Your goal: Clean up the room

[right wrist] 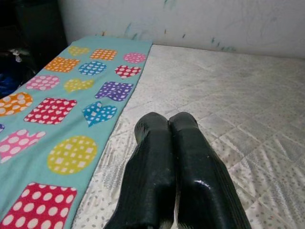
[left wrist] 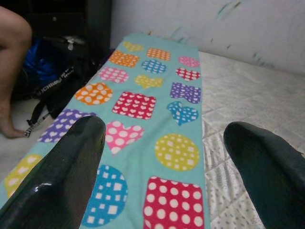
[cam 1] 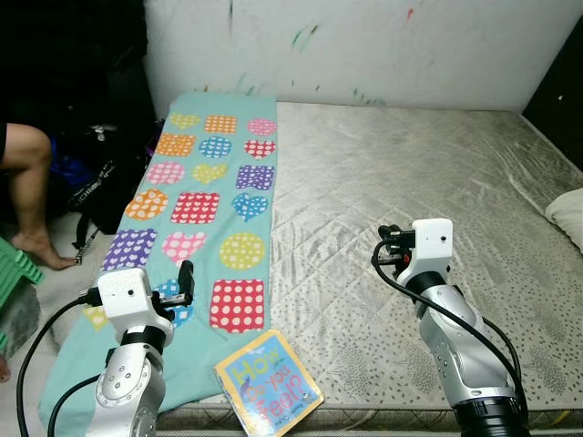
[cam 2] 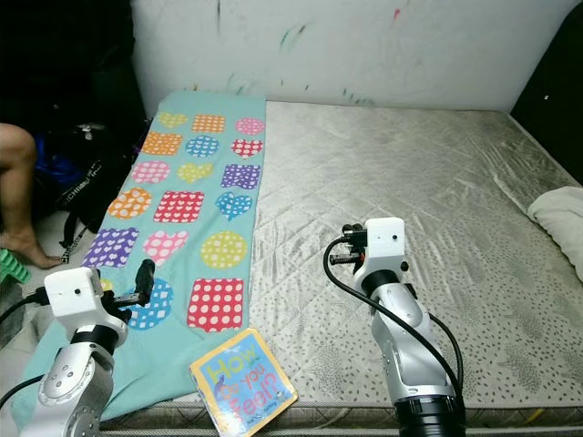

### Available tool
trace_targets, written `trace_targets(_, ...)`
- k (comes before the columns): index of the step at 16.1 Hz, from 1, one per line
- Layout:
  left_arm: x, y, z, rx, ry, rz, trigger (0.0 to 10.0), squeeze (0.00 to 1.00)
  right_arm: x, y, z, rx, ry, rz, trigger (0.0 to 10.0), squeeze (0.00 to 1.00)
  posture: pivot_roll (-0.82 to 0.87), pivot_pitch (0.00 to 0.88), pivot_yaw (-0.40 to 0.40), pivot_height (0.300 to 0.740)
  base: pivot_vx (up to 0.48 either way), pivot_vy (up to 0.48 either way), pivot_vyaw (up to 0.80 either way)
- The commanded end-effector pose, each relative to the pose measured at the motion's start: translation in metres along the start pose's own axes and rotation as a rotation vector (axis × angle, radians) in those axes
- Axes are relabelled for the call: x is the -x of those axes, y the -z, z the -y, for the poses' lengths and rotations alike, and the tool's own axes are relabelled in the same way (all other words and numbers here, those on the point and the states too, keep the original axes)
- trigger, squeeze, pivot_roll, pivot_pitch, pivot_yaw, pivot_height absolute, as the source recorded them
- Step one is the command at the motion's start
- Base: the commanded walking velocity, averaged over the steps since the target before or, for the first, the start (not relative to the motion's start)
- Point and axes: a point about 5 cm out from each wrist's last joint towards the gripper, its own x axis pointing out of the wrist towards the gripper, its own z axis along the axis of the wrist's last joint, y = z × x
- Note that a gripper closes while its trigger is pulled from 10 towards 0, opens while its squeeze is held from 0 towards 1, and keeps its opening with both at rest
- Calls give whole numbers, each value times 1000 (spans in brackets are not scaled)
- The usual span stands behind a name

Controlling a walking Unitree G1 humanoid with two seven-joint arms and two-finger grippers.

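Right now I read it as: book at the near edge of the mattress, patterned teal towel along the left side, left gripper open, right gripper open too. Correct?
Not quite. The right gripper is shut: the right wrist view shows its two black fingers pressed together with nothing between them. The rest holds: the book lies at the near edge of the mattress, the patterned teal towel runs along the left side, and the left gripper is open.

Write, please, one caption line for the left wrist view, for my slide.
Open left hand above a teal towel with colourful dotted shapes, lying on a bare mattress.
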Motion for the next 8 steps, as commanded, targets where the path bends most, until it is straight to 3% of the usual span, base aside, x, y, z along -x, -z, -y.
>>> trace_targets(1,0,1,2,-4,14,-5,10000,0,1,0,4,-6,20,6,10000,0,-57,0,-40,740,-270,0,0)
trace_targets(5,0,1,3,-2,7,-6,10000,0,-1,-1,4,-8,16,3,10000,0,-55,0,-47,740,-278,0,0)
trace_targets(8,0,2,3,6,3,-6,10000,0,-2,-1,5,-7,14,2,10000,0,-57,0,-49,740,0,0,0)
